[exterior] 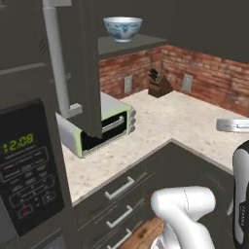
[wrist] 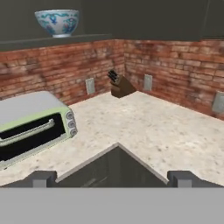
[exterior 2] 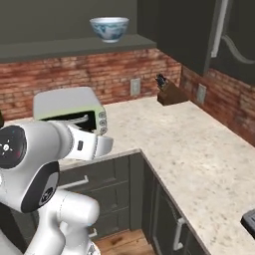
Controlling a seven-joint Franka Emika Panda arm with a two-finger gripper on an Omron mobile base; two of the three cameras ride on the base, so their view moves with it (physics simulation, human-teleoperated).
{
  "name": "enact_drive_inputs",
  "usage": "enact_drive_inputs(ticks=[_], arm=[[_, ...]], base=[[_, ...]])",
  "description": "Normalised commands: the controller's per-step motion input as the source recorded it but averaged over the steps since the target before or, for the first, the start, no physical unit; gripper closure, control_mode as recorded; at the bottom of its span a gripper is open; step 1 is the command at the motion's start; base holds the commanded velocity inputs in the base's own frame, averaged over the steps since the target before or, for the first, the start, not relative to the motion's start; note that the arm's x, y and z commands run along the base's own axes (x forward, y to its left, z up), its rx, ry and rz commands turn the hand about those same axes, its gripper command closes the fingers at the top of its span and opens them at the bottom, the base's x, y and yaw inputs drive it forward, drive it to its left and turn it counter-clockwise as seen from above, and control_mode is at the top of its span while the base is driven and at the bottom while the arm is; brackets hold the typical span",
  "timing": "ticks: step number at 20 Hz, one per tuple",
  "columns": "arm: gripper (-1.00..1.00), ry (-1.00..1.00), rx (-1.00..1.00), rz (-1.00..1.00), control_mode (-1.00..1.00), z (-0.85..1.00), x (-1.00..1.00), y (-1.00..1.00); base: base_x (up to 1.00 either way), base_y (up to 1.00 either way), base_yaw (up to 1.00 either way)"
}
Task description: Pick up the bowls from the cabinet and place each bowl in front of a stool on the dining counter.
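A white bowl with a blue pattern point(exterior: 122, 27) point(exterior 2: 109, 28) point(wrist: 57, 22) stands upright on the flat grey shelf of the dark cabinet point(exterior: 133, 44) point(exterior 2: 60, 49) point(wrist: 65, 40), above the brick wall. My gripper point(wrist: 111, 179) is open with nothing between its fingers; its two dark fingertips point(wrist: 41, 178) stand wide apart. It hangs well below and in front of the bowl, over the inner corner of the stone counter. The dining counter and the stools are out of view.
A pale green toaster oven point(exterior: 104, 124) point(exterior 2: 69, 107) point(wrist: 30, 120) sits under the shelf. A knife block point(exterior: 158, 85) point(exterior 2: 169, 92) point(wrist: 120, 85) stands in the brick corner. A microwave point(exterior: 26, 165) and an open cabinet door point(exterior: 73, 63) are at the left.
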Motion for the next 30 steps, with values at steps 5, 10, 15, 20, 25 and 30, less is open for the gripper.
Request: enact_drive_inputs(ticks=[5,10,15,20,25,30], arm=[[-1.0,0.0,0.0,0.0,1.0,0.0,0.0,0.0],[-1.0,0.0,0.0,0.0,1.0,0.0,0.0,0.0],[-1.0,0.0,0.0,0.0,1.0,0.0,0.0,0.0],[-1.0,0.0,0.0,0.0,1.0,0.0,0.0,0.0],[-1.0,0.0,0.0,0.0,1.0,0.0,0.0,0.0],[-1.0,0.0,0.0,0.0,1.0,0.0,0.0,0.0]], base=[[0.8,-0.02,0.25],[0.63,-0.41,0.17],[0.71,-0.41,0.16],[0.88,-0.37,0.23],[1.0,-0.48,0.36],[1.0,-0.48,0.43]])
